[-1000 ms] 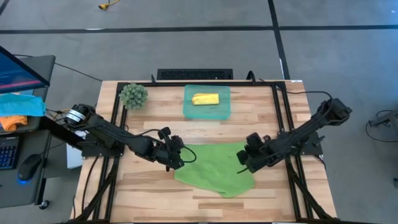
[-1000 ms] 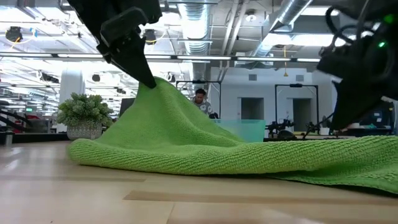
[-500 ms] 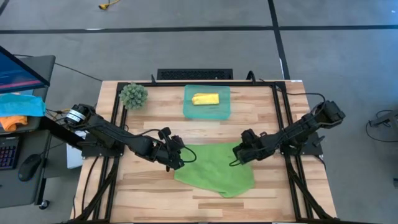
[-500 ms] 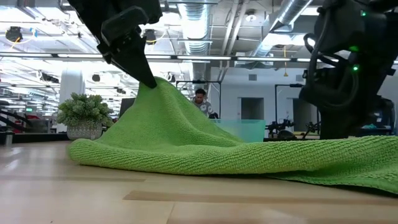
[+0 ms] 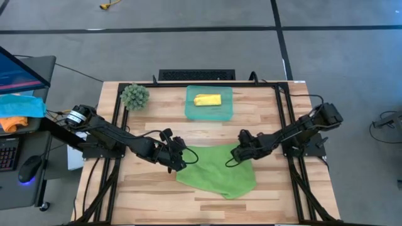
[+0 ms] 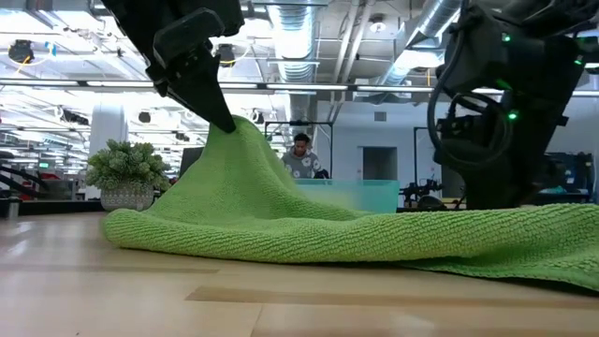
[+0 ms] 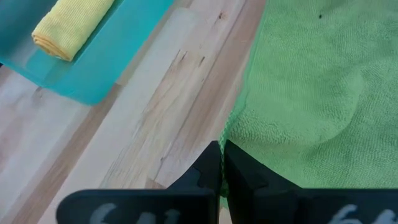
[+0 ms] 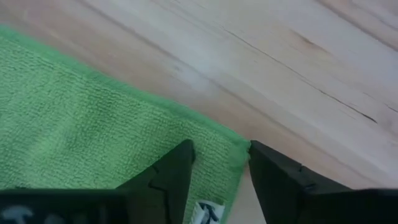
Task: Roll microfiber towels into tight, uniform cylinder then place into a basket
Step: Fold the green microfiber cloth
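Right wrist view: right gripper (image 8: 217, 165) jaws apart astride green towel (image 8: 93, 118) corner; left gripper (image 7: 221, 163) pinches its edge.

potted green plant (image 5: 134, 95) at table's (image 5: 264, 113) corner

wood table (image 5: 151, 194) | on it: green towel (image 5: 220, 172), basket (image 5: 191, 110), potted plant (image 5: 134, 96)

I see grey floor (image 5: 188, 56) around my wooden table (image 5: 157, 201), a monitor desk (image 5: 25, 69) at nine o'clock, ceiling ducts (image 6: 299, 37) lit overhead.
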`<move>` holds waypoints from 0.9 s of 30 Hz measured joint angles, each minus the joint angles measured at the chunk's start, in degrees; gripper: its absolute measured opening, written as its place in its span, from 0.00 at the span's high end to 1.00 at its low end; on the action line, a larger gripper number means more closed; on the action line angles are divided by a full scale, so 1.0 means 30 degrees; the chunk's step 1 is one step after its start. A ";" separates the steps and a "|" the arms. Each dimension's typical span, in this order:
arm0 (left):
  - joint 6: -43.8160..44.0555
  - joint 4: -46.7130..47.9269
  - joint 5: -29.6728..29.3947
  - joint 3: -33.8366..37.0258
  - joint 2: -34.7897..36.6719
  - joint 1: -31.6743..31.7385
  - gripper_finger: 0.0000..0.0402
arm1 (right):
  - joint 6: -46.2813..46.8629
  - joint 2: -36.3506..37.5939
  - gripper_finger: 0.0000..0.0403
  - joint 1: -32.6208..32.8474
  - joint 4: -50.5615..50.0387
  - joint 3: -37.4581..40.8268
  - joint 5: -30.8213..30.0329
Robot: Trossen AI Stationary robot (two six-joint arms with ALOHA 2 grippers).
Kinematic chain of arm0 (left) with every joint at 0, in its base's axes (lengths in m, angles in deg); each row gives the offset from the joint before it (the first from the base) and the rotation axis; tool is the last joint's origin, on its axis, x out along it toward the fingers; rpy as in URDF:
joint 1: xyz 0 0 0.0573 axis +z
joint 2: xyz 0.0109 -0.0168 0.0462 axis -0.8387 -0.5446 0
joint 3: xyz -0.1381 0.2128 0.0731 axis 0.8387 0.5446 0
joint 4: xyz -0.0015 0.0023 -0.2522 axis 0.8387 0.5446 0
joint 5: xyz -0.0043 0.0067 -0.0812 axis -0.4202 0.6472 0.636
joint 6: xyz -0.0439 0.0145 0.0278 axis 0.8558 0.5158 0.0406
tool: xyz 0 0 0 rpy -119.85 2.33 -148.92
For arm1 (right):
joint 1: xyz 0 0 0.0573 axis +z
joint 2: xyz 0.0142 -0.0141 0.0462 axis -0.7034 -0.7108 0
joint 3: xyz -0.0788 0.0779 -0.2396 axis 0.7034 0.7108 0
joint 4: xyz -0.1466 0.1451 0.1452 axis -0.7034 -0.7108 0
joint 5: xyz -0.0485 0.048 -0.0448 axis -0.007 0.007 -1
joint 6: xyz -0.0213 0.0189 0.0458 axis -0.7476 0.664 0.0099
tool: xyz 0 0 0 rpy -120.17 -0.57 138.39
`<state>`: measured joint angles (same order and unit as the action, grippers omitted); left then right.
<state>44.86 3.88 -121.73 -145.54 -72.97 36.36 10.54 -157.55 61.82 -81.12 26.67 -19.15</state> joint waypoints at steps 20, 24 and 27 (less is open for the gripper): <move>-0.0546 0.0235 -0.1698 0.0000 0.0063 -0.0202 1.00 | -0.1611 0.0004 0.98 0.2125 -0.0986 -0.2085 -0.0101; -0.0539 0.0372 -0.1734 0.0000 0.0708 -0.0498 1.00 | -0.1546 0.0018 0.98 0.3511 -0.2336 -0.3678 -0.1459; -0.0539 0.0413 -0.1761 0.0000 0.1450 -0.0788 1.00 | -0.1342 0.0026 0.99 0.4625 -0.4200 -0.5355 -0.2815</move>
<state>43.24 5.11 -127.01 -145.54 -68.62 34.00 6.52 -157.47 75.69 -93.72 10.61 -27.60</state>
